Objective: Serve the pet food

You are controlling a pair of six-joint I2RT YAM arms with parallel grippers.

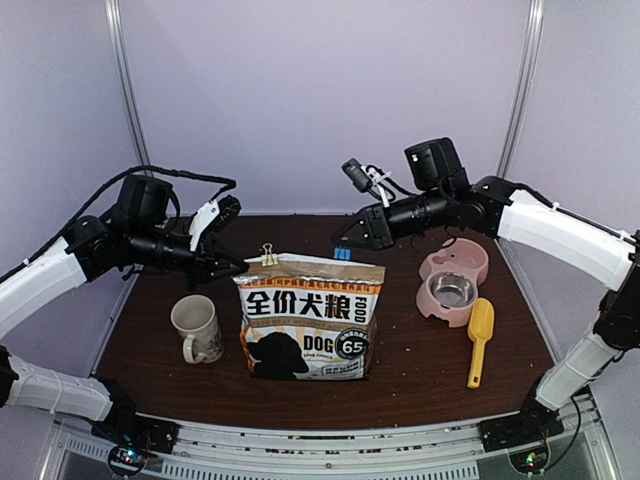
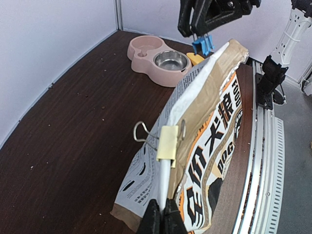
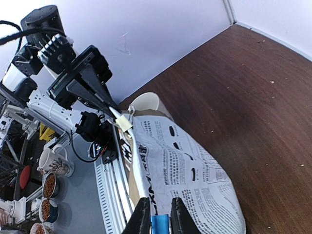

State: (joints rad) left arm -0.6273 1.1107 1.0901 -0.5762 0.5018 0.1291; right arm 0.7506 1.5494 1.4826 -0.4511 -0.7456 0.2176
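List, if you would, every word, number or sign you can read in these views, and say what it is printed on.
"全价犬粮": large characters across the front of the pet food bag.
"FOOD": vertical, just right of those characters.
"DOG": lower front of the bag.
"65": round badge beside "DOG".
Fine print on the bag's top strip and its white back panel: too small to read.

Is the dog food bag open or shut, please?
Shut: a cream clip pinches the bag top closed.
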